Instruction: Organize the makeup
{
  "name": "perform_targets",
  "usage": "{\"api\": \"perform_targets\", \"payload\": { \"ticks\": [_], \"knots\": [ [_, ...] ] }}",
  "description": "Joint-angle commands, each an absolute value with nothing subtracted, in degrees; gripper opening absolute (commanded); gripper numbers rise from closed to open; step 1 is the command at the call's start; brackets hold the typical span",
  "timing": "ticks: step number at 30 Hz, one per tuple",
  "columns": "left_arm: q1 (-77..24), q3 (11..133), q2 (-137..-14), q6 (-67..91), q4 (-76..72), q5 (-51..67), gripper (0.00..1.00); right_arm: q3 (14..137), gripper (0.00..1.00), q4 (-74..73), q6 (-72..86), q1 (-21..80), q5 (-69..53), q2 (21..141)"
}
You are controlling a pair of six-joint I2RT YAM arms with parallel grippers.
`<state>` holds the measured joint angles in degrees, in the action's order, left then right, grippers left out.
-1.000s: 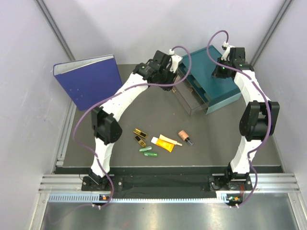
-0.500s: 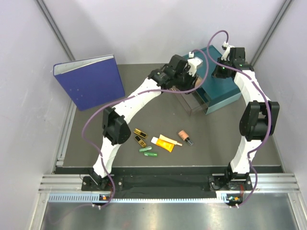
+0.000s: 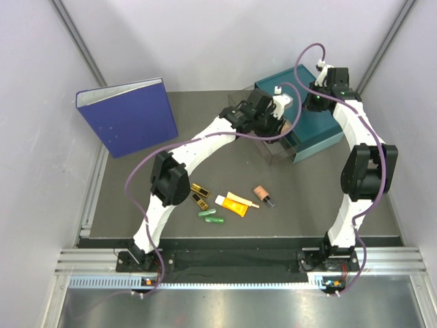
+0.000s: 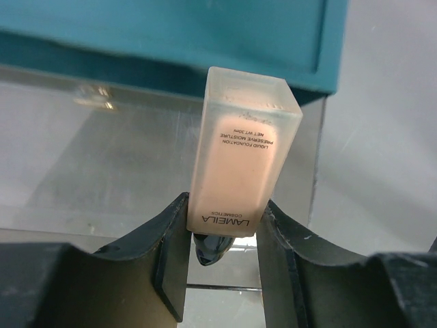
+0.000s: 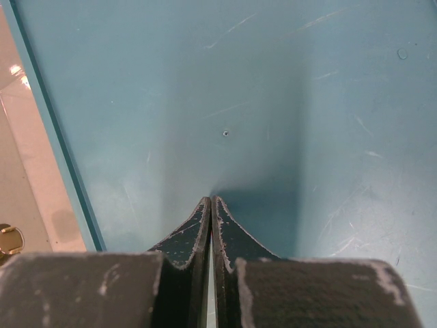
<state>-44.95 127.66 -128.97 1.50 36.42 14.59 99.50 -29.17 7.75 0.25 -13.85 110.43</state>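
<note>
My left gripper (image 4: 222,236) is shut on a beige dark-capped bottle (image 4: 242,154), cap toward the wrist, and holds it over the open clear drawer (image 4: 102,164) of the teal drawer box (image 4: 171,34). In the top view this gripper (image 3: 273,117) is at the box's front. My right gripper (image 5: 211,205) is shut and empty, its tips against the teal box top (image 5: 273,102), also in the top view (image 3: 318,96). On the table lie two gold-and-black cases (image 3: 199,188) (image 3: 199,201), two green capsules (image 3: 207,213) (image 3: 216,220), a yellow-orange tube (image 3: 235,203) and a second beige bottle (image 3: 262,194).
A large blue binder (image 3: 128,117) stands at the back left. The teal drawer box (image 3: 321,133) stands at the back right with clear drawers (image 3: 276,145) pulled out toward the table's middle. Grey walls close in on both sides.
My left arm has swung to the right with the beige bottle, from beside the box's left to over the open drawer. The right arm has not moved.
</note>
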Motion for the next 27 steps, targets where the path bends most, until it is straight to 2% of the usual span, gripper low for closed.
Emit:
{"api": "perform_targets", "payload": {
  "ticks": [1,4,5,8,10,14,21,27],
  "knots": [
    [-45.3,125.4,-126.9,1.0,34.0,14.8,0.15,97.5,0.00,-36.8,7.5,1.3,-14.0,113.9],
    [-45.3,125.4,-126.7,0.4,34.5,14.5,0.32,97.4,0.00,-37.0,7.5,1.4,-14.0,114.0],
    [-45.2,125.4,-126.6,0.4,34.6,14.2,0.42,97.5,0.00,-37.0,7.5,1.3,-14.0,113.8],
    [-45.3,125.2,-126.5,-1.0,34.8,13.7,0.54,97.4,0.00,-37.0,7.5,1.4,-14.0,113.9],
    [-45.2,125.4,-126.6,-1.2,34.5,13.2,0.66,97.4,0.00,-36.9,7.6,1.3,-14.0,113.9],
    [-45.4,125.8,-126.4,-1.4,33.4,12.8,0.73,97.3,0.00,-37.0,7.5,1.4,-14.0,113.9],
    [-45.4,126.0,-122.8,-1.6,31.8,14.3,0.73,97.0,0.00,-36.8,7.6,1.3,-14.0,113.6],
    [-45.4,114.7,-111.7,-5.6,31.4,15.7,0.79,97.3,0.00,-36.9,7.6,1.3,-14.0,113.8]
  ]
}}
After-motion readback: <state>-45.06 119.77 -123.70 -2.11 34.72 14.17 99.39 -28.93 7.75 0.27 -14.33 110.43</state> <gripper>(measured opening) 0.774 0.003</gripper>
